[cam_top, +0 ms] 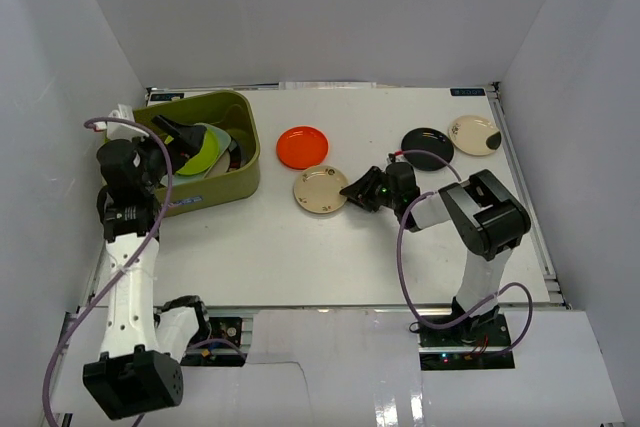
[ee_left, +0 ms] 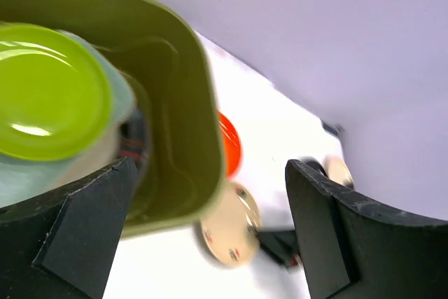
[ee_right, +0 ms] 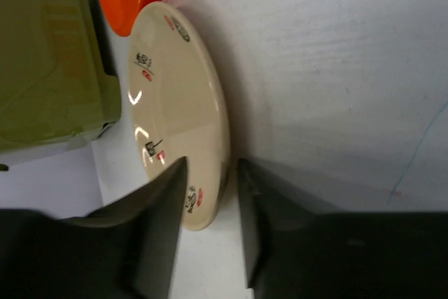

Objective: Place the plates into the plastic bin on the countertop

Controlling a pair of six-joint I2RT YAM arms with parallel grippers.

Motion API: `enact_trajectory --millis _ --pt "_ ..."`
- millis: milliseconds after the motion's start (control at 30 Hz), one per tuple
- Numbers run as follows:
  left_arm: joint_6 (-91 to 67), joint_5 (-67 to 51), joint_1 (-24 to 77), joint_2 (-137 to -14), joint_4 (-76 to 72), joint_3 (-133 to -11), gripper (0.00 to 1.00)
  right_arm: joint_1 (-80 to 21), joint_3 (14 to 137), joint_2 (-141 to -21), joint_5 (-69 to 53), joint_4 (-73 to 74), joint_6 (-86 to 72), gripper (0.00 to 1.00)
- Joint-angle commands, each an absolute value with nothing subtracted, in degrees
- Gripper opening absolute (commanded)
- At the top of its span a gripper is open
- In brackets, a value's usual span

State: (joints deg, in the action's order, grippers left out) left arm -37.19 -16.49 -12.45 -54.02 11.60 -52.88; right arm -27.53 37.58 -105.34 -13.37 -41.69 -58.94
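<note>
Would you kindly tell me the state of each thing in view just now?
plastic bin: upright, holding plates.
lime green plate: in the bin, atop others.
orange plate: flat on countertop.
near cream plate: rim between fingers of right gripper.
black plate: flat on countertop.
far cream plate: flat on countertop.
left gripper: open, over the bin.
right gripper: straddling that rim; clamping unclear.

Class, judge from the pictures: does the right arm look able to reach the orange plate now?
Probably yes. The orange plate lies bare on the countertop just beyond the cream plate, whose rim the right gripper straddles; nothing covers it.
</note>
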Motion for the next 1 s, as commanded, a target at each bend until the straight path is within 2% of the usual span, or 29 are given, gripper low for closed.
enact_trajectory --millis 0,33,100,233,400,533,667,733,800,867,900,933,967 --pt "-36.39 -26.35 -9.76 -51.26 13.88 -49.57 0.98 -28.12 38.58 -109.77 -10.64 -41.04 -62.93 0.35" --pt "-36.21 -30.02 -7.15 -50.72 14.23 -49.14 0.98 -28.12 38.06 -109.78 -10.46 -41.48 -63.45 0.18" --pt "-35.25 -31.72 -3.62 -50.10 16.86 -48.52 0.98 -28.04 36.40 -108.46 -9.67 -42.27 -63.63 0.08" --pt "-35.50 -32.96 10.59 -50.27 17.84 -44.48 0.98 -28.04 28.67 -97.69 -10.81 -45.79 -61.62 0.08" --pt "-37.53 -27.60 23.18 -56.15 12.14 -39.91 0.98 -28.21 14.78 -83.26 -17.21 -48.26 -60.03 0.08" --pt "-37.18 -20.58 31.79 -65.45 9.93 -41.83 0.98 -28.39 10.81 -67.09 -18.37 -40.10 -57.31 0.08" --pt "-37.44 -16.97 34.45 -69.94 6.08 -43.06 0.90 -28.65 11.07 -56.53 -19.16 -31.04 -54.06 0.08" --pt "-37.35 -15.03 35.33 -71.80 5.71 -43.68 0.80 -28.65 11.60 -52.83 -19.68 -28.04 -53.18 0.08" --pt "-37.70 -16.08 35.68 -74.26 4.57 -44.30 0.65 -28.65 11.78 -51.07 -20.48 -27.16 -53.09 0.08" --pt "-38.58 -16.70 35.86 -74.45 2.04 -43.77 0.39 -28.65 11.95 -50.54 -20.65 -26.55 -52.47 0.08" --pt "-39.54 -17.22 35.86 -73.49 0.98 -43.42 0.14 -28.65 12.21 -50.36 -20.48 -25.32 -52.21 0.08" --pt "-39.81 -17.14 35.86 -72.87 0.44 -43.16 0.07 -28.65 12.30 -50.27 -20.39 -24.70 -51.42 0.09" --pt "-39.81 -16.53 35.86 -72.34 0.61 -44.11 0.02 -28.74 12.39 -50.01 -20.13 -24.09 -50.98 0.22"
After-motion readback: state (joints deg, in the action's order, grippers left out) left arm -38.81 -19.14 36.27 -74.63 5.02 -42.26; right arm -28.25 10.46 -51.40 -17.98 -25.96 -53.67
